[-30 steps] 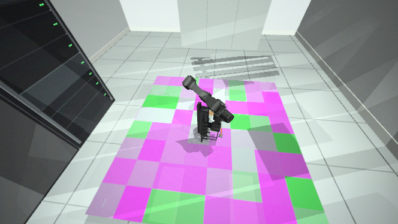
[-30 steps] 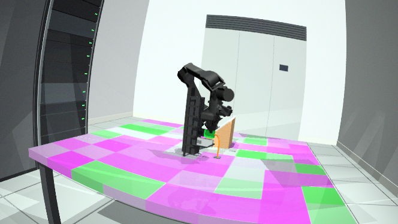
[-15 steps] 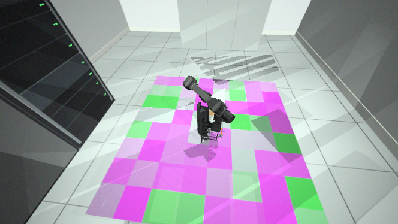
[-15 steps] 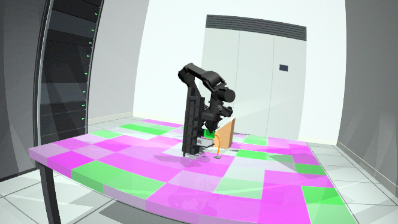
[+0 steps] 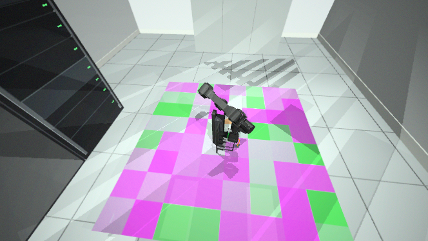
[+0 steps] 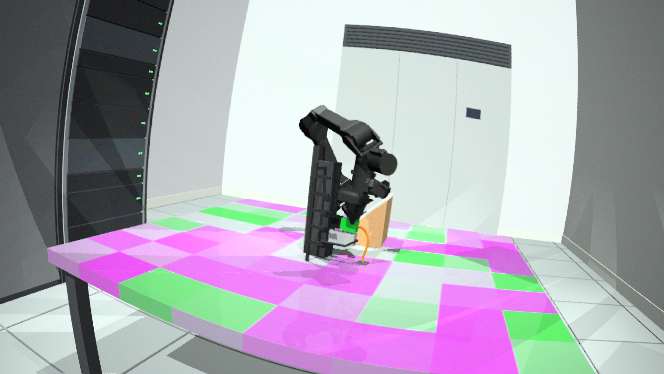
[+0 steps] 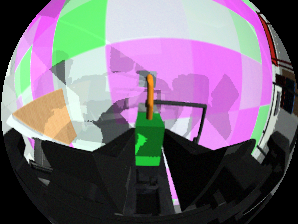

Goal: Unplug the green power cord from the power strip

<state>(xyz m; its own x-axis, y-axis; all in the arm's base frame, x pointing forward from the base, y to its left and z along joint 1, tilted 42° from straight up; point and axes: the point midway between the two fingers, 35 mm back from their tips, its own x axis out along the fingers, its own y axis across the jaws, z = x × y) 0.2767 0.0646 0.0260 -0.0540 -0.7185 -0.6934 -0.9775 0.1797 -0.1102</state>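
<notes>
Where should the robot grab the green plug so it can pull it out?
By its blocky green body, not the thin orange cord trailing from it. The gripper comes down from above and already pinches the green plug on its two flat sides. Those sides give the fingers something firm to squeeze, while the bendy cord would probably just slip or flex.

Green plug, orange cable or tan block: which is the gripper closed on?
The green plug, clamped on both sides; the orange cable runs free beyond it.
</notes>
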